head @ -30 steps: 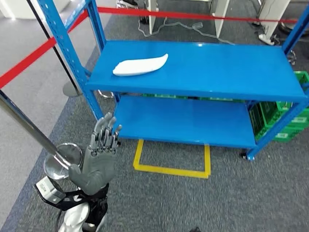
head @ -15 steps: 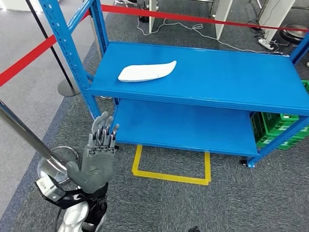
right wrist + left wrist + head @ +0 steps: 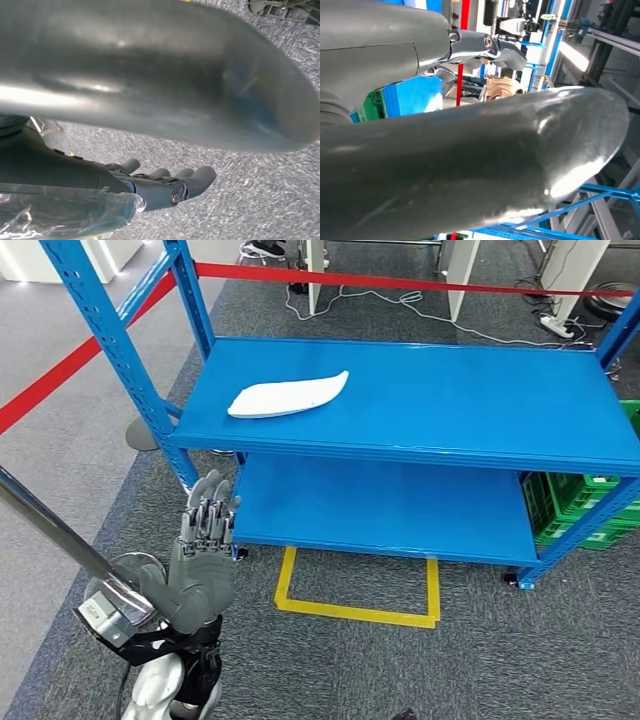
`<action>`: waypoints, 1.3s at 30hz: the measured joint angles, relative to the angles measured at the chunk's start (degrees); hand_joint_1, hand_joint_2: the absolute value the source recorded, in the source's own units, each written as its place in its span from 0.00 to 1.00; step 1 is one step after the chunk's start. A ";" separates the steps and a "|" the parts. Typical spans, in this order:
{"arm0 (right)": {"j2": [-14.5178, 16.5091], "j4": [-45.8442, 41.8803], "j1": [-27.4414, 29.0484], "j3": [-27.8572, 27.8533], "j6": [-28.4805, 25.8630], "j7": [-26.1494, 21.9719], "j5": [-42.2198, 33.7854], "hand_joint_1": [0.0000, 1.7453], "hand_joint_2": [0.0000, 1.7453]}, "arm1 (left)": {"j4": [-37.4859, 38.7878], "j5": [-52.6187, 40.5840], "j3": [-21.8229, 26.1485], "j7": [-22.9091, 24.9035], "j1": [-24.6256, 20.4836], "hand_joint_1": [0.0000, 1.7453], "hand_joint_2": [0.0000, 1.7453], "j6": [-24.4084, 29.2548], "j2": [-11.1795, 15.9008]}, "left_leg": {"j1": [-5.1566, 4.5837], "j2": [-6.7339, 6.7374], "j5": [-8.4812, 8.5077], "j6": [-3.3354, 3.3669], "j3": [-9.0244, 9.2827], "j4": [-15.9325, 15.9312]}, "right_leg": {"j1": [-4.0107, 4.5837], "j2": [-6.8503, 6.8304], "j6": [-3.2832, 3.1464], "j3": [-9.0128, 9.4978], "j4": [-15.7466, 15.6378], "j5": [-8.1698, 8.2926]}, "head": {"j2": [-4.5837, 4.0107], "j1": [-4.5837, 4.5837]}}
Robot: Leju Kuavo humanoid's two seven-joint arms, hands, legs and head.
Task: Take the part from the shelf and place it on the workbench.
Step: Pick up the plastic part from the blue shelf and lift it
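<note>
White part (image 3: pixel 287 396) lies lengthwise along the upper shelf (image 3: pixel 468 410), up and right of your left hand (image 3: pixel 198 565). Its fingers stand straight, holding nothing; your right hand (image 3: pixel 166 187) is empty too.

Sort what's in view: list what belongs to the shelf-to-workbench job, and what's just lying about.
Belongs to the job:
- white part, lying on the top shelf
- blue shelf
- left hand, raised, holding nothing
- right hand, holding nothing

Just lying about:
- green crates
- red barrier tape
- yellow floor marking
- cables
</note>
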 joint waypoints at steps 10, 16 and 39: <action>-0.03 0.00 0.11 -0.01 0.17 -0.27 0.42 0.00 0.00 | 0.11 1.88 0.14 -2.00 -0.04 0.00 0.00 -2.69 0.25 | -0.11 0.13 4.62 1.18 3.39 -7.48 | 0.41 0.14 1.21 1.25 -0.13 -1.24 | 0.00 -0.02; -0.04 0.00 0.08 0.01 0.12 -0.27 0.61 0.00 0.00 | 0.11 2.15 0.83 -1.84 0.07 0.00 0.00 -2.62 -0.13 | 0.29 0.18 4.36 2.80 3.86 -7.92 | 0.24 -0.09 2.64 -4.17 10.69 -6.67 | 0.00 0.57; -0.05 0.00 0.17 -0.01 0.08 0.85 0.85 0.00 0.00 | 0.20 2.52 1.09 -1.14 -0.11 0.00 0.00 -3.15 -0.27 | -0.02 0.20 7.24 0.78 0.85 -6.28 | 0.35 0.33 0.61 2.29 -0.20 -2.15 | 0.00 -0.02</action>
